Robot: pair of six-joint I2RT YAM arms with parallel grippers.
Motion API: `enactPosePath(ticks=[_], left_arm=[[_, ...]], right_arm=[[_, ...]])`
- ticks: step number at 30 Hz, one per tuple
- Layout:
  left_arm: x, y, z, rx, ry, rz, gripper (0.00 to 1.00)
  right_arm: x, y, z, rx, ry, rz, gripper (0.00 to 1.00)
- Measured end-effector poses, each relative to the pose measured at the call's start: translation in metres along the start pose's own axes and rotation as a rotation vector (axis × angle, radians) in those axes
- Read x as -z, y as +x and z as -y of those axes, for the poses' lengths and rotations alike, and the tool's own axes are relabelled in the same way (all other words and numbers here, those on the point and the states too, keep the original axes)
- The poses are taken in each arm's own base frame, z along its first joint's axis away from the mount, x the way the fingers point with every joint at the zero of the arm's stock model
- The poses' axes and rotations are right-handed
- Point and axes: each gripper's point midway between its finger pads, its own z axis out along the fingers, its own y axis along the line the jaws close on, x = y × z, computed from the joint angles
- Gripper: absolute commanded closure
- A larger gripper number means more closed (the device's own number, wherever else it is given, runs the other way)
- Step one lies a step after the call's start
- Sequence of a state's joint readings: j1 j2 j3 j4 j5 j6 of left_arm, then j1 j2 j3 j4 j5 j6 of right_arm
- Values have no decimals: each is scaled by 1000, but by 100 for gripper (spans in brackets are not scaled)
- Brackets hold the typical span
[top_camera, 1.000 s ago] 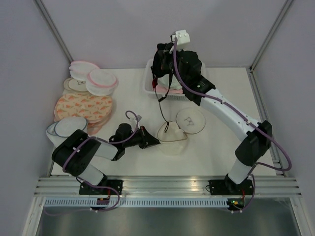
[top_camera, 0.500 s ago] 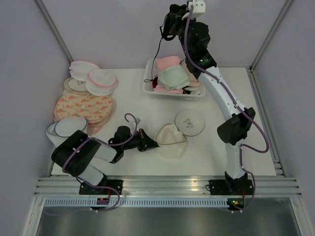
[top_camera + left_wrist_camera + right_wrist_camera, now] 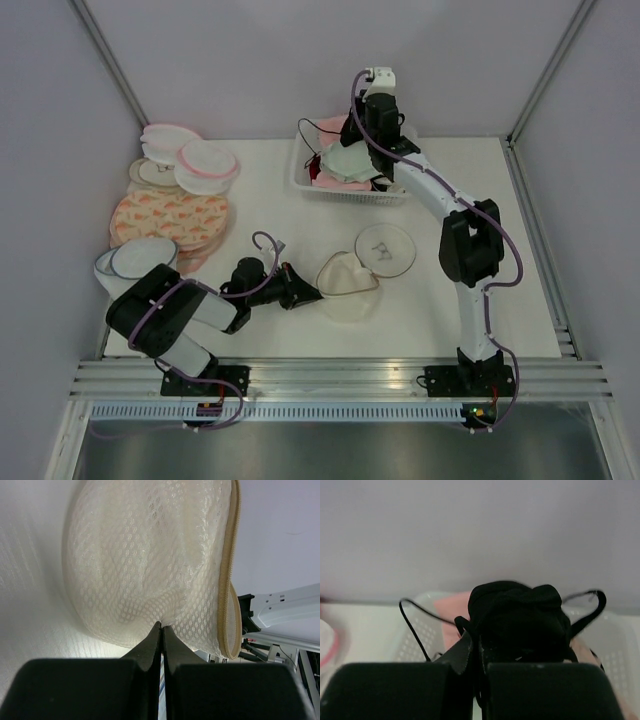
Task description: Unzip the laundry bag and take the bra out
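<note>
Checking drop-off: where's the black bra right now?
The black bra is pinched in the right arm's fingers, held over the white basket at the table's far edge, upper middle of the top view.

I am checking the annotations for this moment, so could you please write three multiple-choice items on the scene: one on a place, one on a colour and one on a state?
1. Where is the black bra?
A) inside the laundry bag
B) held in the right hand over the white basket
C) flat on the tabletop

2. What colour is the rim of the laundry bag's opening?
A) tan
B) pink
C) dark blue

3. How is the left hand?
A) open above the bag
B) shut on the bag's mesh
C) shut on a strap

Answers:
1 B: the right wrist view shows the bra bunched at the shut fingers, with the basket beneath.
2 A: the left wrist view shows a tan band edging the white mesh.
3 B: its fingertips meet, pinching the mesh.
</note>
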State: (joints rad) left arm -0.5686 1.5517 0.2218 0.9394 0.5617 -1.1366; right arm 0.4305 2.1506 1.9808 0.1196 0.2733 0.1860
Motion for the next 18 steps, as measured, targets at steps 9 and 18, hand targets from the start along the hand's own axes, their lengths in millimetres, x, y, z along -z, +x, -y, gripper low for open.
enactPosePath(ticks=[9, 18], left_arm=[[-1, 2, -3, 17, 3, -4, 98], [0, 3, -2, 18, 14, -10, 98]], right_arm=[[14, 90, 37, 64, 142, -172, 94], [36, 62, 44, 79, 162, -165, 2]])
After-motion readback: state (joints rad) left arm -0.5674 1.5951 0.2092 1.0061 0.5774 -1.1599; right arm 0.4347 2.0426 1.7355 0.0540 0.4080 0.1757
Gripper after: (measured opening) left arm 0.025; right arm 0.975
